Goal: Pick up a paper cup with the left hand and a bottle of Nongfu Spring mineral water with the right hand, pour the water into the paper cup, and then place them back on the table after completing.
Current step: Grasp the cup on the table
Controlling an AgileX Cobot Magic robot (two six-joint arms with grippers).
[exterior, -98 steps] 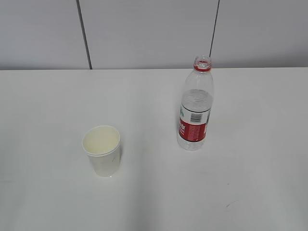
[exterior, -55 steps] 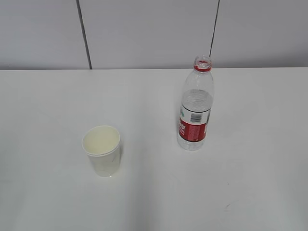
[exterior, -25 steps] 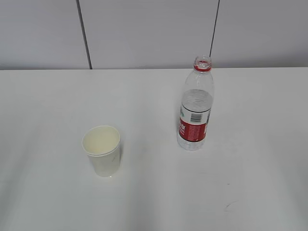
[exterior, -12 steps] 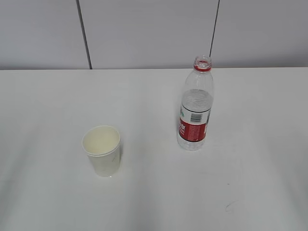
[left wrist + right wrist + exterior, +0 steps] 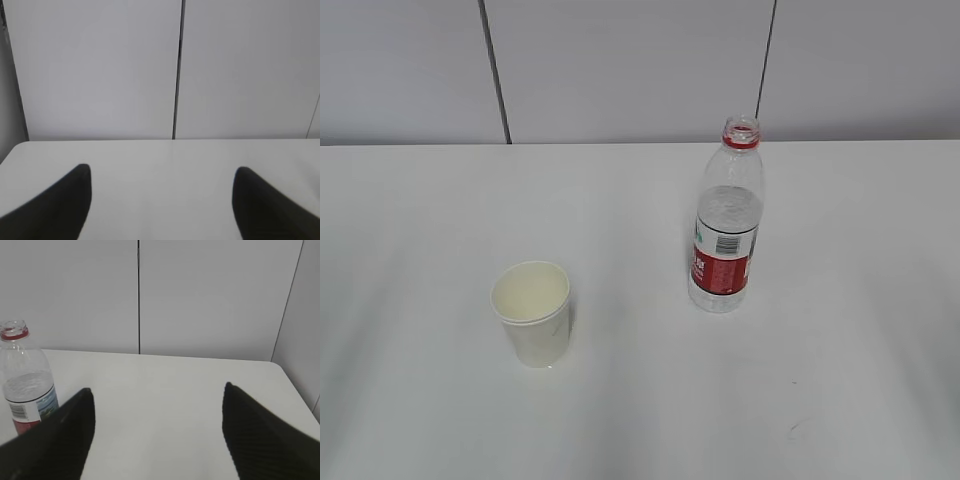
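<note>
**A:** From the exterior view, what do you have to work with?

**B:** The paper cup (image 5: 531, 312) stands upright on the table (image 5: 410, 220), left of centre, and it looks dry inside. The bottle (image 5: 725, 220) stands upright well apart from it, to the right and further back, cap off, with the water (image 5: 728, 212) reaching about up to its shoulder. Neither arm shows here, so you are at the approach.

**A:** And the left wrist view?

**B:** The left gripper (image 5: 162, 205) is spread wide with nothing between its fingers (image 5: 60, 207). You see only bare table and the wall panels; the cup is not in this view. Bring it down and in until the cup sits centred between the fingers, then close gently, since thin paper will likely crush.

**A:** The right wrist view?

**B:** The right gripper (image 5: 155, 435) is also wide apart and empty. The bottle (image 5: 24, 380) shows at the far left, partly behind the left finger (image 5: 60, 440), so you are off to its right. Shift toward it, centre it, and grip around the label. With the cap off, keep it upright while you lift.
</note>
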